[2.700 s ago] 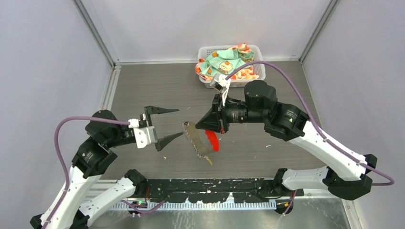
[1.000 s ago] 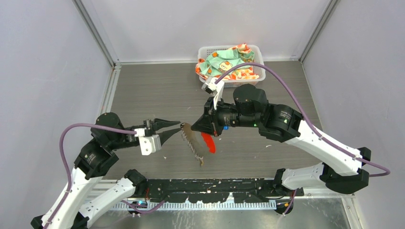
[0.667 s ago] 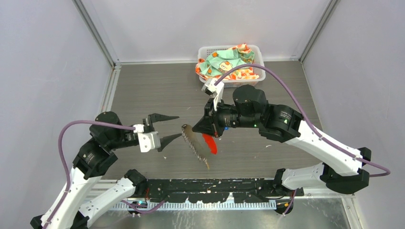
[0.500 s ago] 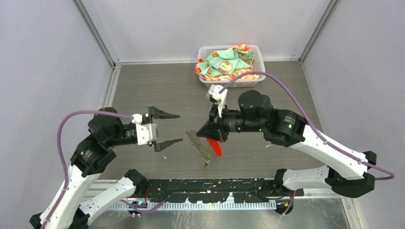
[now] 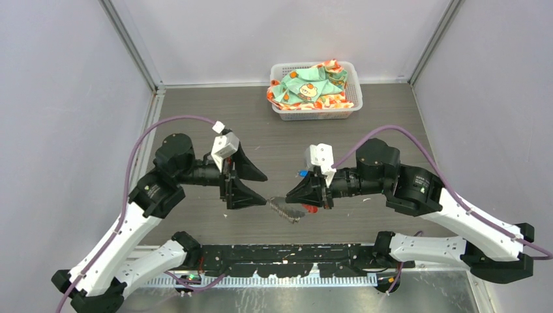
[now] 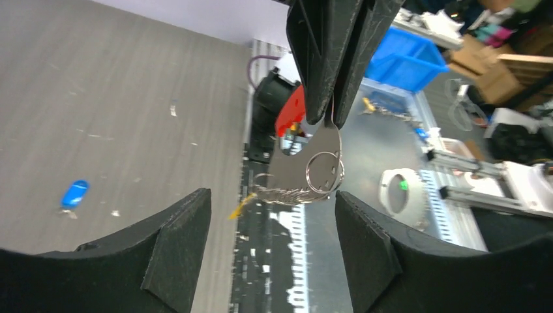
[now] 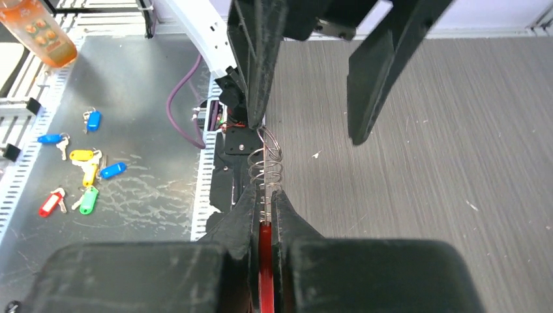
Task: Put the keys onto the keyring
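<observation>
My right gripper (image 5: 291,195) is shut on the keyring's flat metal plate, beside the red part, and holds it above the table's near edge. Its wire ring (image 6: 324,171) and metal bunch hang below the right fingers (image 6: 332,59). A yellow tag (image 6: 238,207) sticks out at the bunch's end. My left gripper (image 5: 255,184) stands open just left of the keyring, and its fingers (image 6: 176,248) touch nothing. A blue-tagged key (image 5: 302,173) lies on the table behind the right gripper; it is the blue key (image 6: 75,192) at the left of the left wrist view.
A white basket (image 5: 356,85) holding a patterned cloth (image 5: 306,88) stands at the back of the table. Off the table, several coloured tagged keys (image 7: 85,166) lie on the metal floor beside an orange bottle (image 7: 39,29).
The left gripper opened and let go of the ring end, drew back, then swung down and right to face the keyring. The right gripper carried the keyring toward the near edge.
</observation>
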Available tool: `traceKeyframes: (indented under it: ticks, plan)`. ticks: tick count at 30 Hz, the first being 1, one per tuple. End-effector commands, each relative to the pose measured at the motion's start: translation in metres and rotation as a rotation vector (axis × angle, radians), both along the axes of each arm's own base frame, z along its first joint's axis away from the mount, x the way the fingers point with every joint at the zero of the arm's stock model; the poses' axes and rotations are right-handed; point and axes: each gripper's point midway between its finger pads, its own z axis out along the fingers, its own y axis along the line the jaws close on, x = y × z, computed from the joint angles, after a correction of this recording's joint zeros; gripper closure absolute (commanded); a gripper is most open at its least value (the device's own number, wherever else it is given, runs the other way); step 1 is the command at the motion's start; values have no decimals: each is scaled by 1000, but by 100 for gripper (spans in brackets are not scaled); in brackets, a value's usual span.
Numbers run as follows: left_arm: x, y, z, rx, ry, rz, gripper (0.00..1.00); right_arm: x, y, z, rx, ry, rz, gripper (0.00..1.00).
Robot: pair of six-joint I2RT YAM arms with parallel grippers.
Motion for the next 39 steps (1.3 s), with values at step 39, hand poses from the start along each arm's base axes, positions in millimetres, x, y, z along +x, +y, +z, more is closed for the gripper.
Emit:
traceKeyframes:
  ticks: [39]
  plan:
    - [-26,-5,25,-85,276,-175,56,22,9,15,13,-154,-43,99]
